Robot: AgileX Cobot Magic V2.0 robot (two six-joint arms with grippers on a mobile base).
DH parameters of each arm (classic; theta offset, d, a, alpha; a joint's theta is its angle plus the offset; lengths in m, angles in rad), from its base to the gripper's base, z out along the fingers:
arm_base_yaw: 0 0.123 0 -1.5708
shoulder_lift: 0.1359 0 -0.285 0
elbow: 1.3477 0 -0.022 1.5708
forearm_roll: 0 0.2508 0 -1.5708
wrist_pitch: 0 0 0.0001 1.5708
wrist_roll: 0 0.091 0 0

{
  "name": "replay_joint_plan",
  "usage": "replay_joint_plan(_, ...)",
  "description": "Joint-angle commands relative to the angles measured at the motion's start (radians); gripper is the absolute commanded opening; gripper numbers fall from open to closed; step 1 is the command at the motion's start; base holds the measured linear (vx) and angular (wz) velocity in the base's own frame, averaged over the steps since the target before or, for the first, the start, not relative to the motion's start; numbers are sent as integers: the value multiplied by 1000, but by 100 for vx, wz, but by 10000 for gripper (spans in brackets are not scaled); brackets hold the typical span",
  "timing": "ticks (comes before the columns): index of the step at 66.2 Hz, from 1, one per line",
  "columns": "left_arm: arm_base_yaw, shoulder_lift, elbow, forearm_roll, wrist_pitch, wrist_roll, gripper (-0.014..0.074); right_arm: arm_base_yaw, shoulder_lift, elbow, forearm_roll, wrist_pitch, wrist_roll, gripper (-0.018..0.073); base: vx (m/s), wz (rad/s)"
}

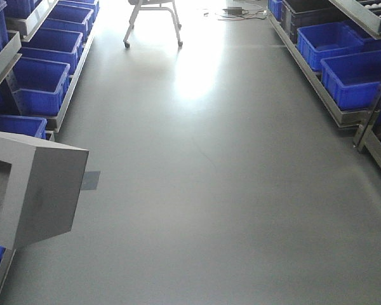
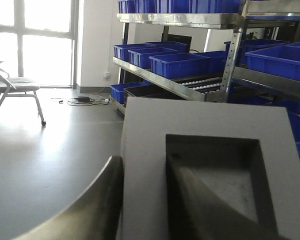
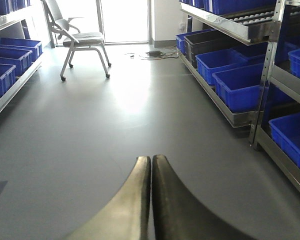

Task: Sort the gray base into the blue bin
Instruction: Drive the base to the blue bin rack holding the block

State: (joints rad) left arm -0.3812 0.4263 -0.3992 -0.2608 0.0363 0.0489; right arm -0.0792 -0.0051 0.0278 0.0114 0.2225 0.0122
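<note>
Base (image 2: 205,120) is clamped in the left gripper (image 2: 144,159), one finger inside its recess, one outside the wall, so it carries securely; bins (image 1: 349,76) lie well beyond. Right gripper (image 3: 151,160) together, empty.

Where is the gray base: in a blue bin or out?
Out. The left gripper clamps the gray base by one wall, a finger inside its recess; the front view shows it above the floor.
</note>
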Motion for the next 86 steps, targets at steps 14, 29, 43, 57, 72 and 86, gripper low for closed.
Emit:
replay_joint_plan(14,-5,5,-31,-10,-108,-12,2,-2,18,2,-4,-72,-12,-5,41,4)
replay_joint_plan(29,-5,5,-31,-10,-108,-12,2,-2,18,2,-4,-72,-12,-5,39,2)
replay_joint_plan(43,-5,5,-31,-10,-108,-12,2,-2,18,2,-4,-72,-12,-5,38,0)
replay_joint_plan(57,-5,5,-31,-10,-108,-12,2,-2,18,2,-4,-72,-12,-5,37,4)
replay_joint_plan(72,-5,5,-31,-10,-108,-12,2,-2,18,2,-4,-72,-12,-5,36,9)
replay_joint_plan(86,-5,5,-31,-10,-108,-12,2,-2,18,2,-4,-72,-12,-5,34,13)
